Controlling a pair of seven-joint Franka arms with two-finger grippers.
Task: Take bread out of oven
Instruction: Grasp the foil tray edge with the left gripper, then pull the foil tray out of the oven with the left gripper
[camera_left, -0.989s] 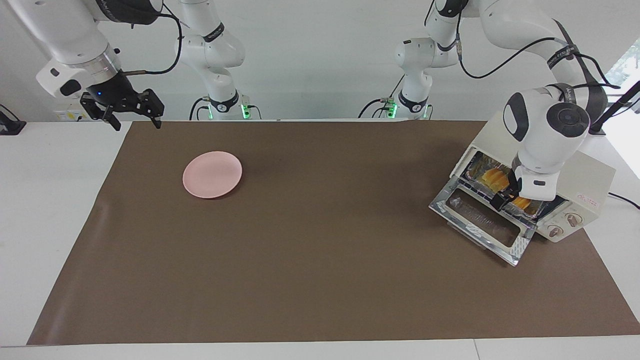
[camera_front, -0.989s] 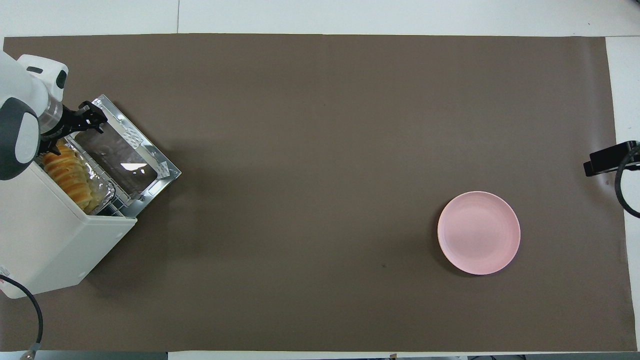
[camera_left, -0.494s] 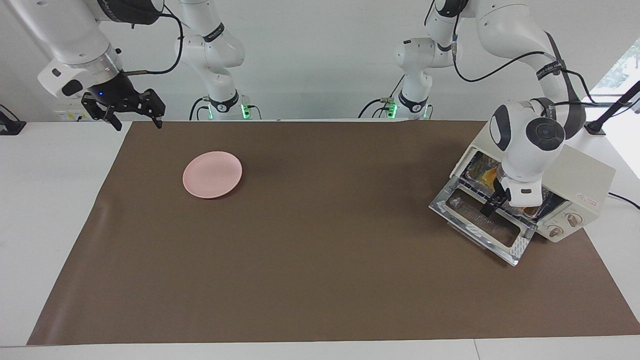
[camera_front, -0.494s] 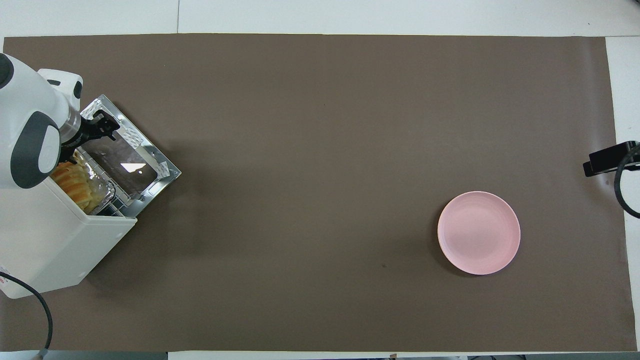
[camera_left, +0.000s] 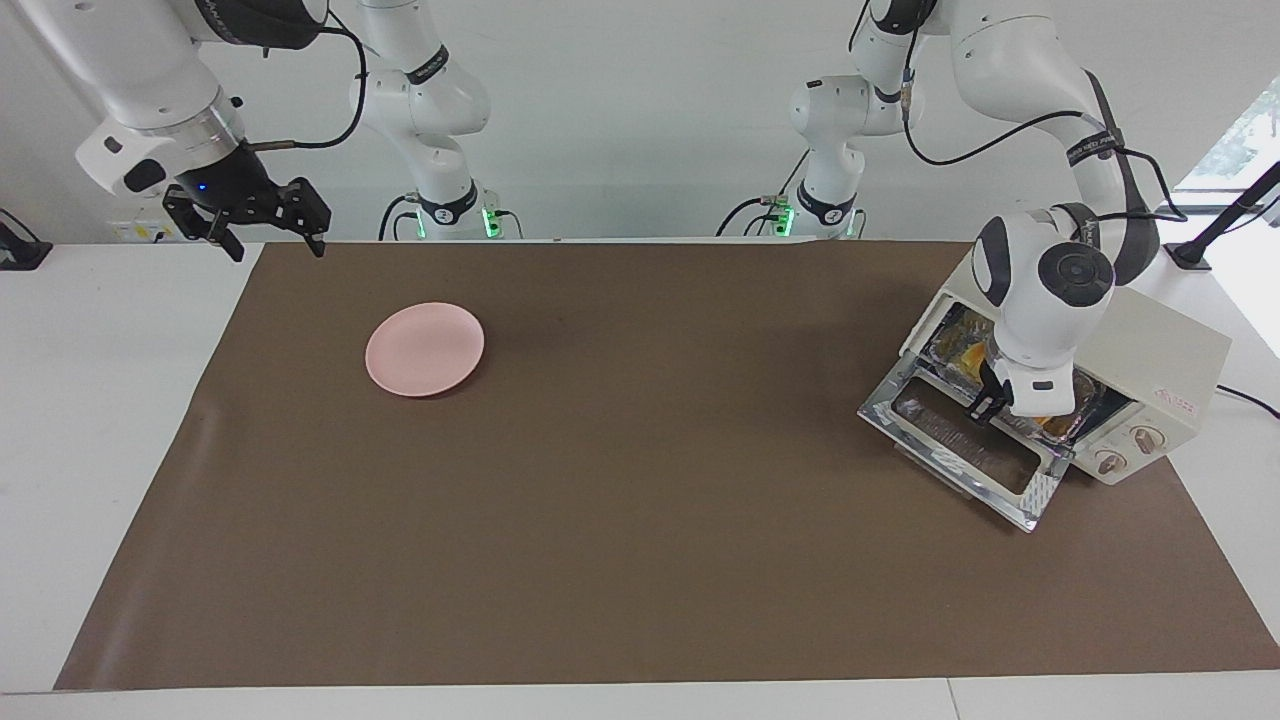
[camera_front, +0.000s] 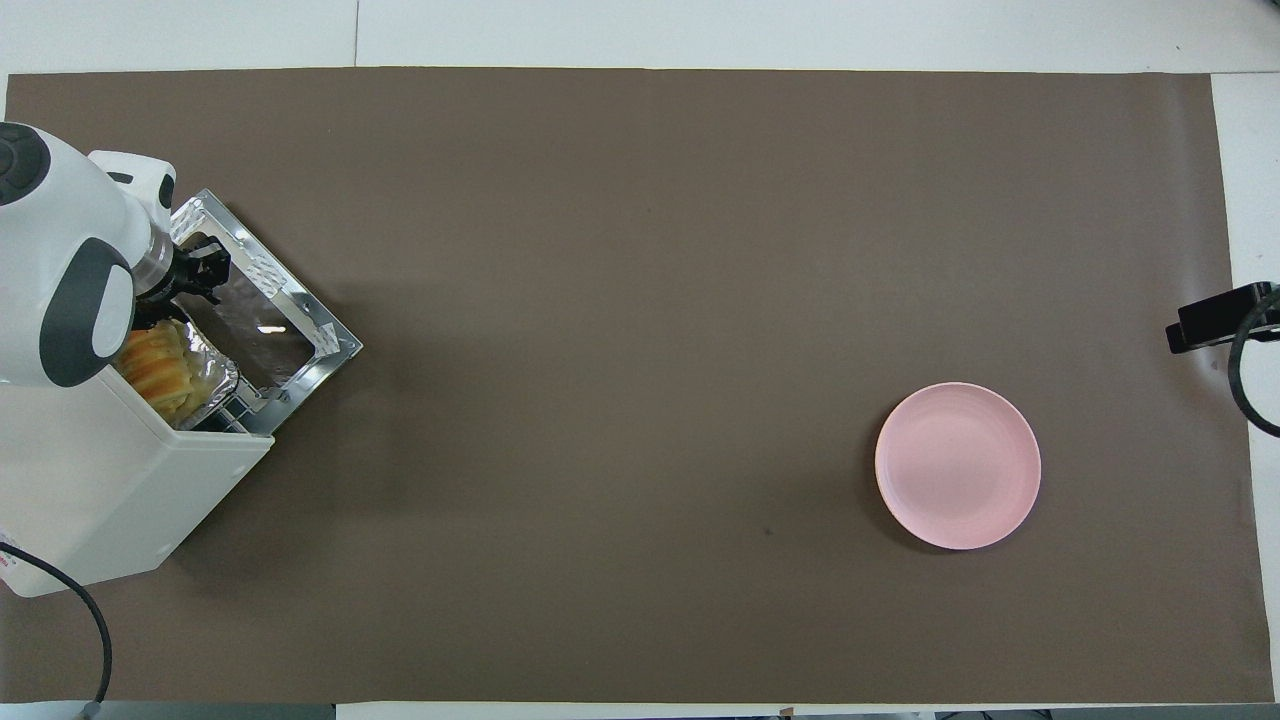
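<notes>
The cream-white oven stands at the left arm's end of the table, its glass door dropped open. The golden bread lies in a crinkled foil tray in the oven's mouth. In the facing view only a sliver of bread shows beside the left hand. My left gripper points down over the door's hinge edge, at the front of the tray; it also shows in the overhead view. My right gripper waits, open and empty, in the air over the middle of the mat's edge at the right arm's end.
A round pink plate lies on the brown mat toward the right arm's end; it also shows in the overhead view. A black cable runs from the oven over the white table.
My left hand has turned and shifted along the oven's mouth over the open door, now covering more of the bread in the facing view. The right arm has barely moved.
</notes>
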